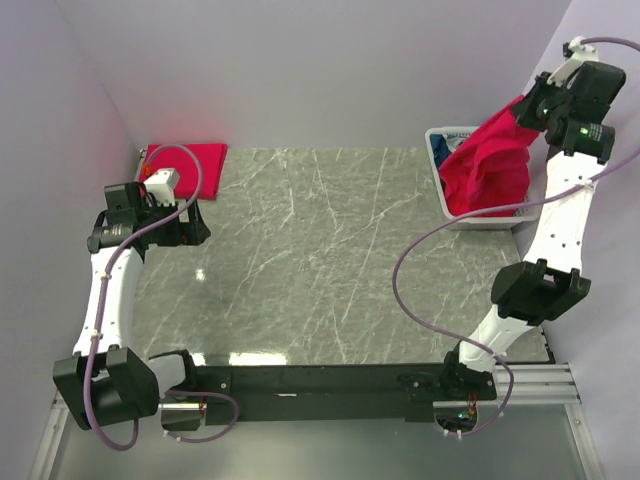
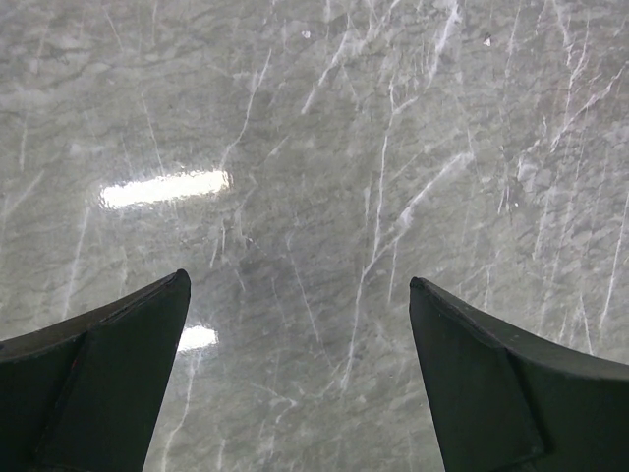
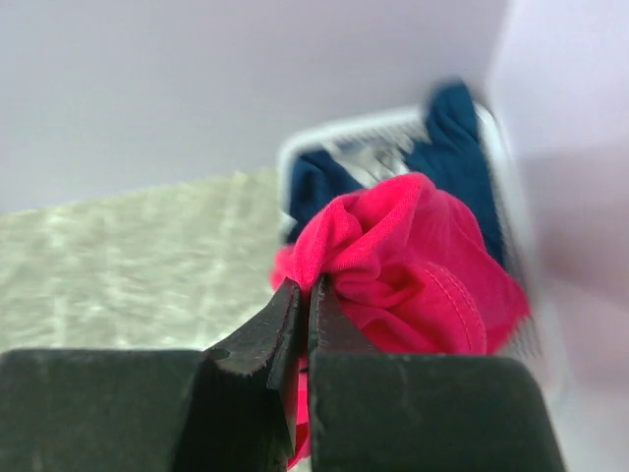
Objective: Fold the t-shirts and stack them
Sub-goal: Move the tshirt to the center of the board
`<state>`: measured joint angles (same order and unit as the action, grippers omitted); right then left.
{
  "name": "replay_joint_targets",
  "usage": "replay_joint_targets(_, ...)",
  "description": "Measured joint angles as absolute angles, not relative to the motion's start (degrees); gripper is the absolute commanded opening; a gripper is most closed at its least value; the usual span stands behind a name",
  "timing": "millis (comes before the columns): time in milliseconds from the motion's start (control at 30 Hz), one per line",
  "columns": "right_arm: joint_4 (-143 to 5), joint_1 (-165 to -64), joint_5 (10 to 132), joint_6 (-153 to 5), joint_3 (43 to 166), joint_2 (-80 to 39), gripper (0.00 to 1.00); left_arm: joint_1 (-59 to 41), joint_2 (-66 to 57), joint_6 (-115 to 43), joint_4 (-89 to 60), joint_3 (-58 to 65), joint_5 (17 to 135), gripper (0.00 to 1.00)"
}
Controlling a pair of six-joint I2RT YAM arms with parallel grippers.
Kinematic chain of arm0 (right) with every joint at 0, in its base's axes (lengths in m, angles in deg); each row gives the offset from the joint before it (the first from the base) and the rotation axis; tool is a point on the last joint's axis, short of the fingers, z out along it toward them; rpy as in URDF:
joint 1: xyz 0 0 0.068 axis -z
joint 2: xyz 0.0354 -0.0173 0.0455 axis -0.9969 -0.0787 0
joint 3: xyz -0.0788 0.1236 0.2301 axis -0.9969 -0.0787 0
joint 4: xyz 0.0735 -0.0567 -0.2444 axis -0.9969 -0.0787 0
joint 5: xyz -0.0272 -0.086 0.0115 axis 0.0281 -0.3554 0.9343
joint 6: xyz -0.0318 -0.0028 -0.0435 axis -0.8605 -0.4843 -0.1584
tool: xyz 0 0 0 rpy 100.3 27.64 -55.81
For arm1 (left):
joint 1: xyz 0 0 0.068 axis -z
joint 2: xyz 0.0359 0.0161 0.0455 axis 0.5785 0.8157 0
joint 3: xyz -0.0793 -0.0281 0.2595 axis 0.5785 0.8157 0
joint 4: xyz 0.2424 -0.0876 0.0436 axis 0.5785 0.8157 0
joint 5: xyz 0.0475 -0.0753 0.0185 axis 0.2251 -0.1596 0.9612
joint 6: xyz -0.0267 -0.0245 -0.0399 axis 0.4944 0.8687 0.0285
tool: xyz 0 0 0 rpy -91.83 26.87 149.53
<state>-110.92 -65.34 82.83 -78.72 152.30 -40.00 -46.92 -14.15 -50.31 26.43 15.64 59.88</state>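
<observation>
1 folded shirt at 10 o'clock; R gripper clamped on red shirt held over basket at 2 o'clock, navy shirt inside; L gripper apart over table at 9; most folding undone.

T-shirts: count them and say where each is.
3: folded red shirt at the table's far left; bunched red shirt in the right gripper; navy shirt in the basket. Others may be hidden.
</observation>
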Motion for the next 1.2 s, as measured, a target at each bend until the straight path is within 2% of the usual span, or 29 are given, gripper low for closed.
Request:
replay_joint_targets(200,-107.05,-65.93,92.25,-74.61,153.43,-35.17,0.00,-46.92,-12.22,-49.22,26.67,15.14,59.67,0.99)
replay_joint_targets(433,-94.94,-71.01,98.70,-68.12,157.72,-29.40,0.00,-47.05,-10.98,-47.30,27.09,11.18,58.16,0.99)
replay_joint_targets(667,-86.26,-86.79,96.05,-70.50,162.85,-25.66,0.00,-47.88,-9.86,-44.41,27.11,8.67,54.86,1.00)
replay_joint_targets(867,-81.63,-98.70,91.55,-73.26,155.79,-21.20,0.00,-48.84,-9.86,-43.50,27.07,6.52,51.34,0.99)
replay_joint_targets(900,-81.28,-100.01,91.35,-73.28,152.54,-20.02,0.02,-48.89,-9.86,-43.52,27.02,6.44,50.75,0.99)
replay_joint_targets(933,-81.24,-100.93,91.62,-73.32,149.21,-18.97,0.14,-48.89,-9.88,-43.63,27.07,6.42,50.27,0.99)
replay_joint_targets(967,-81.87,-101.65,92.14,-73.32,146.00,-18.10,0.42,-48.89,-9.88,-43.98,27.15,6.42,49.68,0.99)
replay_joint_targets(1067,-85.52,-102.57,93.28,-74.96,136.03,-16.52,0.83,-48.89,-9.88,-47.04,28.62,6.42,48.48,0.99)
replay_joint_targets(1200,-91.53,-101.87,91.99,-78.81,119.07,-14.71,0.88,-48.39,-9.93,-54.21,31.13,6.74,47.51,0.99)
